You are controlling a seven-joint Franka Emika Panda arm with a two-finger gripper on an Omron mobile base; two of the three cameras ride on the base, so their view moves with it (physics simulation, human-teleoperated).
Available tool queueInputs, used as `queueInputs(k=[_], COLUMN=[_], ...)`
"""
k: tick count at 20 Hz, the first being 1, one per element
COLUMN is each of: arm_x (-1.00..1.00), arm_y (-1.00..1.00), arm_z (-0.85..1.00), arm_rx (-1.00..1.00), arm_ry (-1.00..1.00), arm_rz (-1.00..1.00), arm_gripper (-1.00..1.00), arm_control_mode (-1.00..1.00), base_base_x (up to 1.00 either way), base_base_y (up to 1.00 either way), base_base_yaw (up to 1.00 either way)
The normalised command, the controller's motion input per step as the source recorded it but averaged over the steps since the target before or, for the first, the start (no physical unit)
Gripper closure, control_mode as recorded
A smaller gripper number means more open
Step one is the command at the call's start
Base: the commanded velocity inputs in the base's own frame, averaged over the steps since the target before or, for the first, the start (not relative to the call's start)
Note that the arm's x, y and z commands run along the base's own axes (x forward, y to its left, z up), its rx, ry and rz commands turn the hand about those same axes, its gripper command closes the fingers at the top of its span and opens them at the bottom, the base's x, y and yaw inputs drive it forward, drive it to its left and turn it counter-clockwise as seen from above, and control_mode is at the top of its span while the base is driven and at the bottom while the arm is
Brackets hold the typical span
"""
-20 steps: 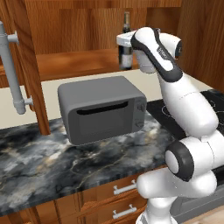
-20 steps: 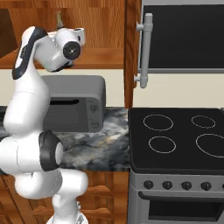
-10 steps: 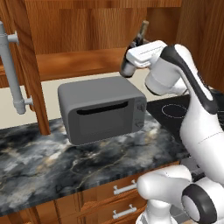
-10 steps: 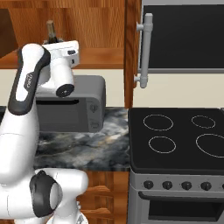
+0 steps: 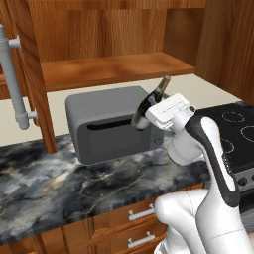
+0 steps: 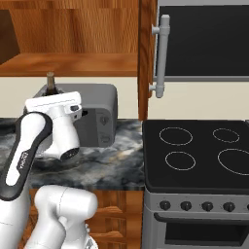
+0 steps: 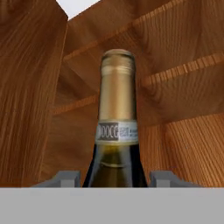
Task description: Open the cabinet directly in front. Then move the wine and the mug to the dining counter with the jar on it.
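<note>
The cabinet stands open, its doors swung out to either side, with the left door's grey bar handle and the right door's handle in sight. My gripper is shut on the wine, a dark bottle with a gold-capped neck. It hangs tilted below the shelf, in front of the microwave. In the right base view the bottle top pokes up above the hand. In the hand view the neck rises between the fingertips. The mug, the jar and the dining counter are out of view.
A grey microwave sits on the marble worktop, right behind the bottle. A black stove lies to the right. Drawer fronts with short handles run under the worktop.
The arm has come down and back from shelf height, carrying the wine out of the cabinet. The bottle now hangs tilted in front of the microwave.
</note>
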Motion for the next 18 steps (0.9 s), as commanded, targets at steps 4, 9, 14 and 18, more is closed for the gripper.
queueInputs(k=[4,9,14,18], arm_x=[-0.72,-0.2,0.0,-0.07], arm_y=[0.05,0.18,0.02,0.02], arm_z=[-0.2,-0.02,0.03,0.08], arm_rx=[-0.03,-0.07,-0.01,-0.01], arm_ry=[0.22,0.28,0.06,-0.1], arm_rz=[0.28,0.24,0.01,0.0], arm_gripper=[1.0,1.0,1.0,1.0], arm_control_mode=[-1.0,-1.0,-1.0,-1.0], base_base_x=[0.0,0.0,0.0,0.0], base_base_y=[0.0,0.0,0.0,0.0], base_base_yaw=[0.0,0.0,0.0,0.0])
